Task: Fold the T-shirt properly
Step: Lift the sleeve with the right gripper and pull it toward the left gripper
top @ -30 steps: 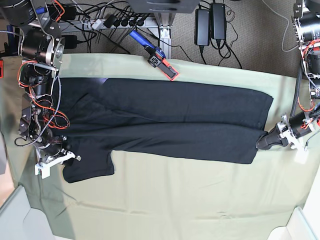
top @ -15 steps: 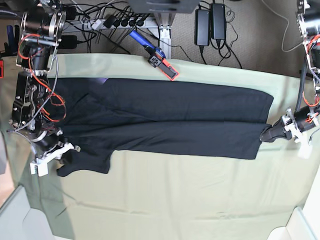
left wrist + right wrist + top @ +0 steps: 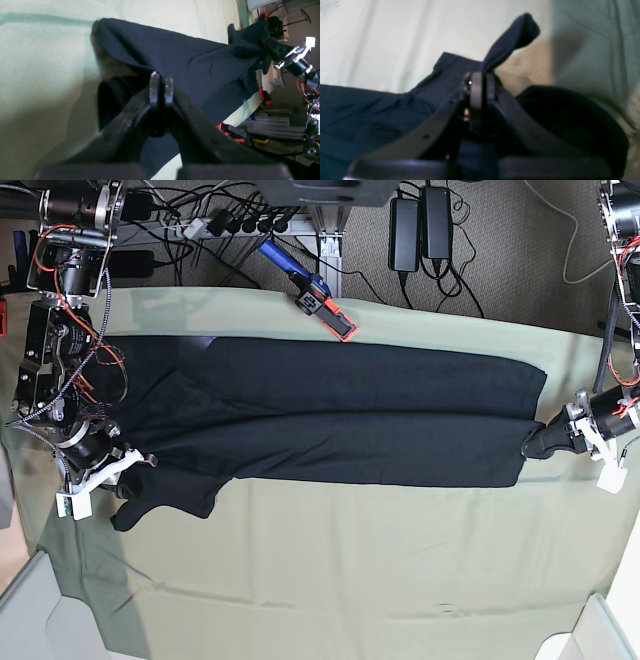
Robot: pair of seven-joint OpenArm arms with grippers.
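Observation:
The black T-shirt (image 3: 340, 420) lies stretched lengthwise across the pale green cloth (image 3: 350, 580), plain face up, folded into a long band. My left gripper (image 3: 535, 445) is shut on the T-shirt's right end; in the left wrist view (image 3: 161, 81) its jaws pinch the black fabric (image 3: 190, 65), which runs taut to the other arm. My right gripper (image 3: 128, 475) is shut on the T-shirt at the sleeve end on the left; in the right wrist view (image 3: 480, 82) a flap of fabric (image 3: 512, 40) sticks up past the jaws.
A blue and red tool (image 3: 310, 288) lies at the table's back edge on the cloth. Cables and power bricks (image 3: 420, 225) sit on the floor behind. White bin corners (image 3: 40, 620) show at the front left and front right.
Both grippers have pulled outward and lifted slightly, drawing the T-shirt tauter and narrower. The left sleeve, flat and square before, is now bunched and raised. The right end shifted further right.

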